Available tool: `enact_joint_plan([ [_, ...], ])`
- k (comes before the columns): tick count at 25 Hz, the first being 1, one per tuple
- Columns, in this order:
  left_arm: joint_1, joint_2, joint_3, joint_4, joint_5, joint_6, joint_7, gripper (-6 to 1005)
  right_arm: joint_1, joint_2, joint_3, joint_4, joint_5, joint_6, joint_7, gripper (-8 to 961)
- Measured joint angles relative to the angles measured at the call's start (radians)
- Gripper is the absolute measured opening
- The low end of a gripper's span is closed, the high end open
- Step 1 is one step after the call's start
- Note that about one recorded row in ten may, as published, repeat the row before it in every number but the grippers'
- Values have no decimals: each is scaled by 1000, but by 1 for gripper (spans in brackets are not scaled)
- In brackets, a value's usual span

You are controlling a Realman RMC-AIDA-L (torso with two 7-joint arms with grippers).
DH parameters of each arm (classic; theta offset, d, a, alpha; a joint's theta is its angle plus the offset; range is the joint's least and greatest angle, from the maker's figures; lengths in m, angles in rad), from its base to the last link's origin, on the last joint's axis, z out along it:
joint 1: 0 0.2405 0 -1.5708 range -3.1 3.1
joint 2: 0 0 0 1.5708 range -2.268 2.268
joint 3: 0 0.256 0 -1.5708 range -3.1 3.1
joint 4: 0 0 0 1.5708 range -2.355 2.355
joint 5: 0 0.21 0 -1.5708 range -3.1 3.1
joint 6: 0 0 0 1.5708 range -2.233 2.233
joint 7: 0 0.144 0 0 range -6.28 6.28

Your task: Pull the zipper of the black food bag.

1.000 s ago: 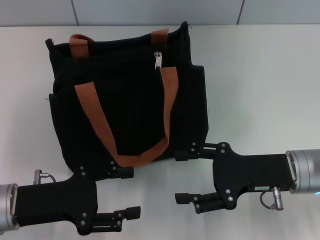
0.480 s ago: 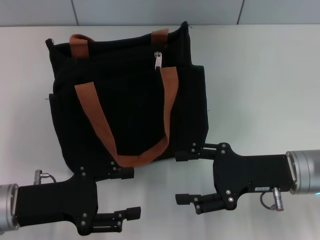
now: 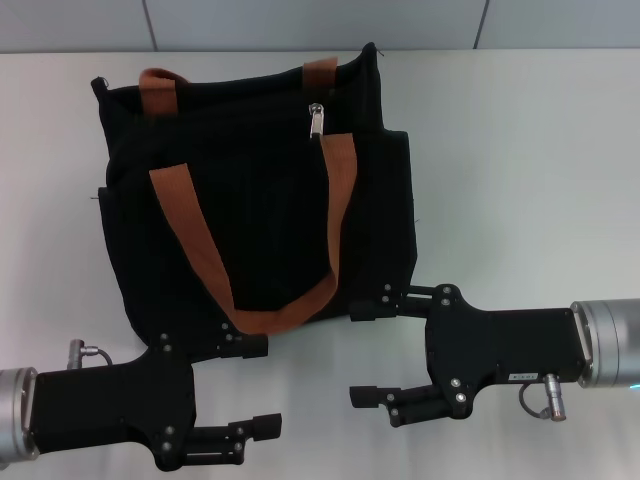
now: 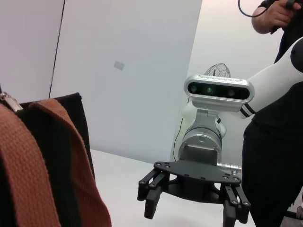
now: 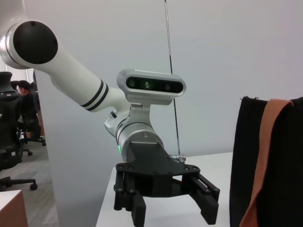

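The black food bag (image 3: 260, 200) stands upright on the white table (image 3: 520, 160), with its orange-brown strap handles (image 3: 190, 240) across it. The silver zipper pull (image 3: 316, 120) sits near the bag's far edge, right of centre. My left gripper (image 3: 262, 386) is open and empty at the bag's near left corner. My right gripper (image 3: 362, 354) is open and empty just off the bag's near right corner. Neither touches the zipper. The left wrist view shows the bag (image 4: 47, 156), the zipper pull (image 4: 8, 101) and the right gripper (image 4: 193, 210). The right wrist view shows the bag (image 5: 246, 161) and the left gripper (image 5: 173, 213).
White table extends to the right of the bag and between the two grippers. A wall (image 3: 320, 25) runs behind the table's far edge. A person (image 4: 279, 142) stands beyond the right arm in the left wrist view.
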Motion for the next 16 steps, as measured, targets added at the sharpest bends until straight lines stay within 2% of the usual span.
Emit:
enact_joint_plan([
  [16,0,0,0,0,0,9,-3,782,3,0,0,5,0,-6,-14,816],
])
